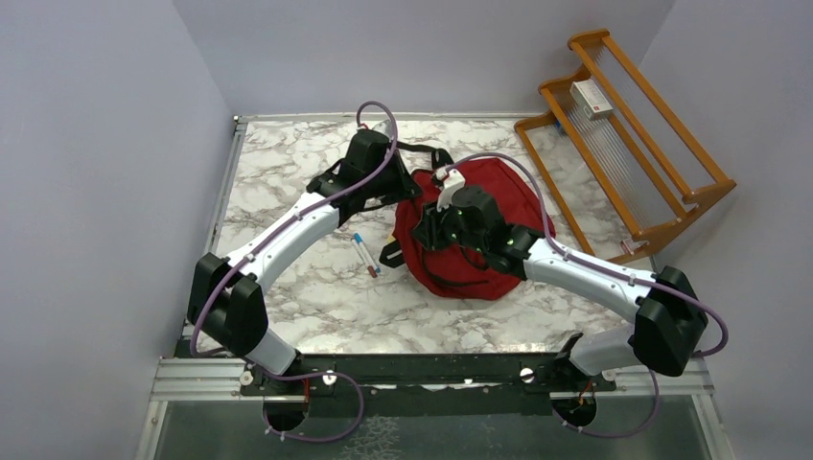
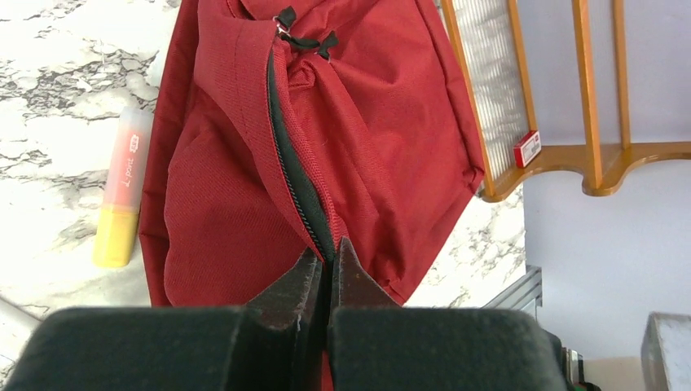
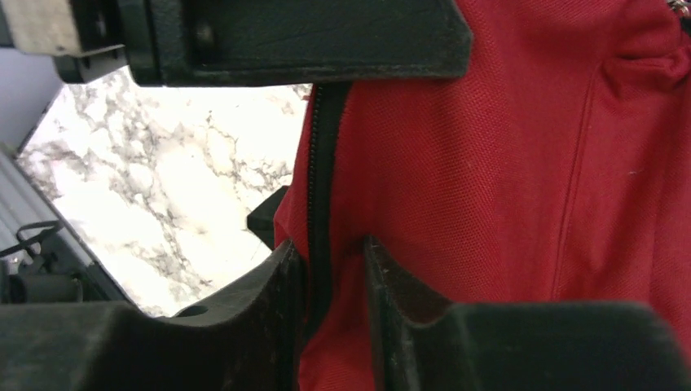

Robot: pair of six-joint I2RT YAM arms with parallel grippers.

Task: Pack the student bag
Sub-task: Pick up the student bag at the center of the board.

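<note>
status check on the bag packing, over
left hand shut on student bag at the zip. right hand pinching a zip seam too. pen and highlighter on table, not packed.

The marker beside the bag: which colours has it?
The marker is yellow at one end, orange-red along the rest; clearest in the left wrist view.

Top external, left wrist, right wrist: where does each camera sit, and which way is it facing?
Top external: above and behind, looking down on table; both arms show.
Left wrist: behind left gripper, facing along student bag zip toward wooden rack.
Right wrist: behind right gripper, facing the bag's zip.
Both wrist views share the zip, pinched in each gripper.
</note>
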